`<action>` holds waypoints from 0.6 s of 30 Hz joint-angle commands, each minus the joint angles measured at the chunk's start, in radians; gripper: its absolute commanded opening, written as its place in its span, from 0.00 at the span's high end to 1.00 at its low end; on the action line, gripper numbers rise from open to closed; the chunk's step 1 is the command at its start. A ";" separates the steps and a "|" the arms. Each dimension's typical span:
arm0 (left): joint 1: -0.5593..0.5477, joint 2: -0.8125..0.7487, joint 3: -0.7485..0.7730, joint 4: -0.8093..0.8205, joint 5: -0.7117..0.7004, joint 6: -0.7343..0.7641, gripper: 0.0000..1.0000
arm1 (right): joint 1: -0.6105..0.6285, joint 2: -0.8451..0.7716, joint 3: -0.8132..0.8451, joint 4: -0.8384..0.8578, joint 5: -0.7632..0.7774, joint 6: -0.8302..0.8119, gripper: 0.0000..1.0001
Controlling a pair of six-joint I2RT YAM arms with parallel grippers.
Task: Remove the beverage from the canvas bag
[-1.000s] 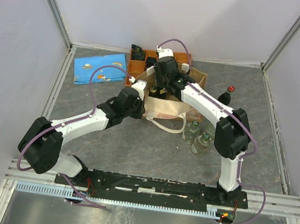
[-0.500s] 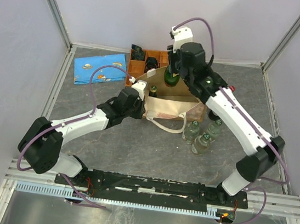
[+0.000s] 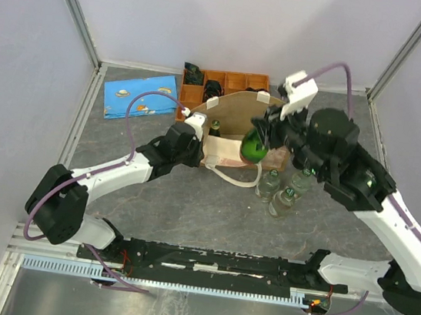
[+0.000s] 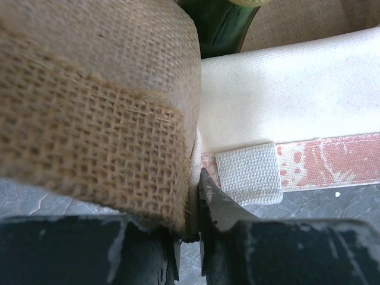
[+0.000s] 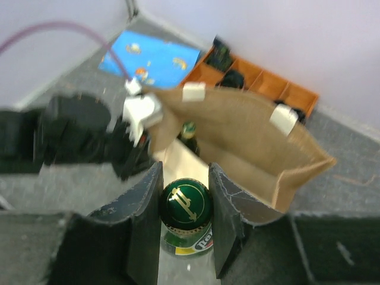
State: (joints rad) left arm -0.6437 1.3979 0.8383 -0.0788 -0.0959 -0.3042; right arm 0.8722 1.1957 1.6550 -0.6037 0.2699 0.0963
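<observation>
While our left hand [image 4: 190, 234] pinches the canvas bag [image 3: 230, 154] at its rim, fingers nearly closed on the cloth, the right hand [image 5: 185, 193] is closed on the neck of the green bottle [image 3: 252, 145], by the cap [image 5: 186, 205]. The bottle hangs over the bag's front edge, off the table. We read it as glass: rigid, heavy, slick, breakable. A neck hold may let it swing, though the lip under the cap should stop slip. The bag looks floppy, so pin the rim.
</observation>
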 commanded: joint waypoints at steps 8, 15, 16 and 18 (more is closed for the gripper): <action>0.001 0.020 0.046 -0.034 -0.003 0.048 0.97 | 0.153 -0.128 -0.334 0.000 0.086 0.084 1.00; 0.001 0.017 0.040 -0.035 0.002 0.048 0.97 | 0.153 -0.166 -0.564 0.188 0.114 0.125 1.00; 0.001 0.016 0.038 -0.034 0.002 0.048 0.97 | 0.153 -0.168 -0.583 0.203 0.130 0.127 1.00; 0.000 0.016 0.035 -0.034 0.003 0.047 0.97 | 0.154 -0.173 -0.620 0.230 0.152 0.135 1.00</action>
State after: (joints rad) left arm -0.6437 1.4006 0.8539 -0.1043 -0.0956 -0.3038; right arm 1.0252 1.1030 1.0393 -0.6296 0.3298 0.2047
